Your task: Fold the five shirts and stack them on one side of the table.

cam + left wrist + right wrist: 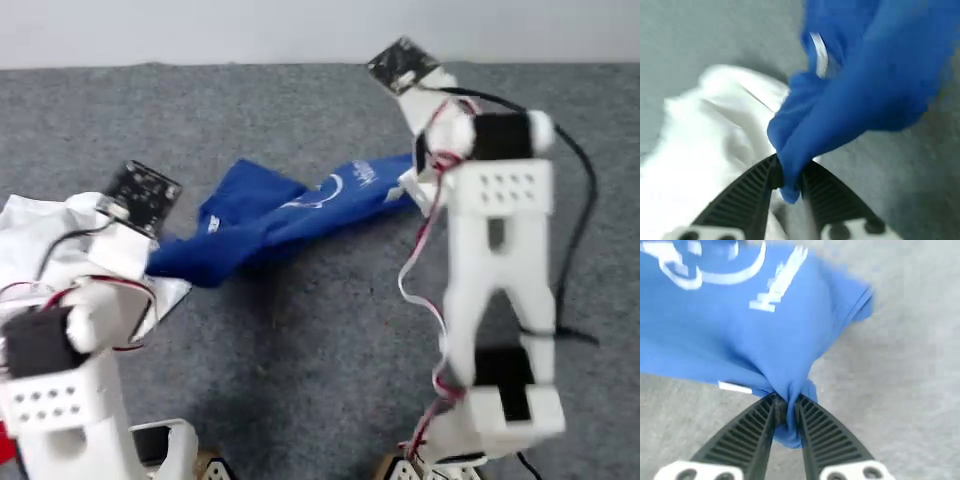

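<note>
We have the blue shirt (pixel 290 215) stretched, unfolded.
Left gripper (pixel 789 176) and right gripper (pixel 787 409) clamp its ends; white shirt (pixel 35 228) lies at table's (pixel 300 360) left edge.

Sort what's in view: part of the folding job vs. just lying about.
Job: blue shirt, with left gripper and right gripper each shut on an end; white shirt bunched by the left arm.
Not the job: grey table; red scrap at the high view's lower left edge, too little showing to class.
</note>
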Tool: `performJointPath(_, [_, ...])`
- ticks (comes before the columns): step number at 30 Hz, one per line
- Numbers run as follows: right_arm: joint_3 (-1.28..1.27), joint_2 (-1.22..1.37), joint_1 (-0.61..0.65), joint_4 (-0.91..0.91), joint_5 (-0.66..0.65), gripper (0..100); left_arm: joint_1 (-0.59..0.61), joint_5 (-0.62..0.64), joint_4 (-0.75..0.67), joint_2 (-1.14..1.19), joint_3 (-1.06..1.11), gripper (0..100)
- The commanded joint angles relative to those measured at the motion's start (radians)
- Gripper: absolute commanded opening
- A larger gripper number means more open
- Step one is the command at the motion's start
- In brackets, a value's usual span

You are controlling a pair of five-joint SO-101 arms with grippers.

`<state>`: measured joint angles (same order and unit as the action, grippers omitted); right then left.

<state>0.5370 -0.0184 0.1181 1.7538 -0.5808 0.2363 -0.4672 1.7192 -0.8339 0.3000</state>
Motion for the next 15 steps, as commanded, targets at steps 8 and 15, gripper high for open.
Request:
performJointPath(8, [0.012,-0.423,-0.021,-0.067,-0.008,1.1,-0.002,0.002,-0.327,-0.015,-0.236,1])
performJointPath(15, [0.012,-0.584,-0.127,-0.2,-0.031,1.1,-0.003,0.002,-0.439,-0.009,-0.418,1])
